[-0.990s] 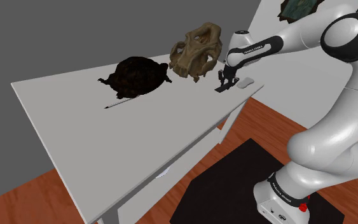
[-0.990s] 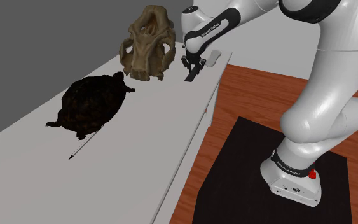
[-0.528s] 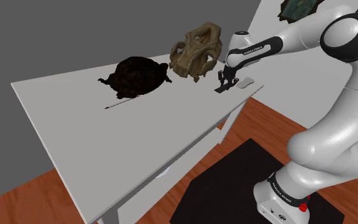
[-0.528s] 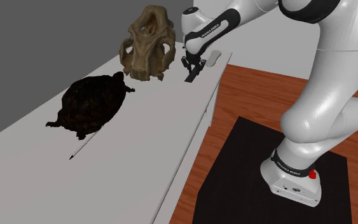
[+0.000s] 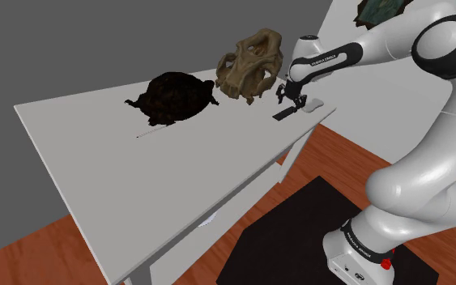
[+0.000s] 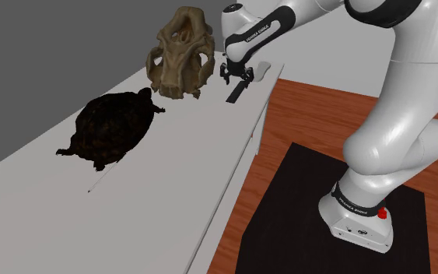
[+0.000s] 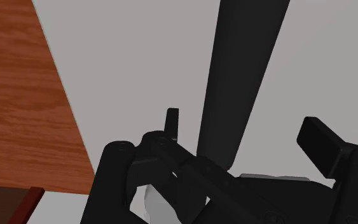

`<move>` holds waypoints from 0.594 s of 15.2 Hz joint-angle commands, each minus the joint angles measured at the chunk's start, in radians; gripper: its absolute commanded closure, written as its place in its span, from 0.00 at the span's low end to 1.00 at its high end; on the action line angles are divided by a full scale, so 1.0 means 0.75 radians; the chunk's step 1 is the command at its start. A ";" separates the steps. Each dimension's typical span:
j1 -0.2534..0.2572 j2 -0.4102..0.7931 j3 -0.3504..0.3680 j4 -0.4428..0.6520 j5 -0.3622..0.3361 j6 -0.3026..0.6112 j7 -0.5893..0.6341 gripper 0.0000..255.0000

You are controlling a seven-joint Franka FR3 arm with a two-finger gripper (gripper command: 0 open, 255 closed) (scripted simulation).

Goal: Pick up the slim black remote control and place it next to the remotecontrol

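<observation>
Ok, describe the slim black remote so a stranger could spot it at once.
On the pale table, go to the end where the brown skull sits. Beside it, under the tool, lies the slim black remote: a flat dark bar, unlike the stubby white remote next to it.

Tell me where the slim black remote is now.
In the shoulder view the black remote lies at the far right end of the table, under the open gripper, between the brown skull and the white remote.
</observation>
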 commanded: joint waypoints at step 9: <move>-0.002 -0.068 0.022 0.022 0.049 -0.083 -0.032 0.00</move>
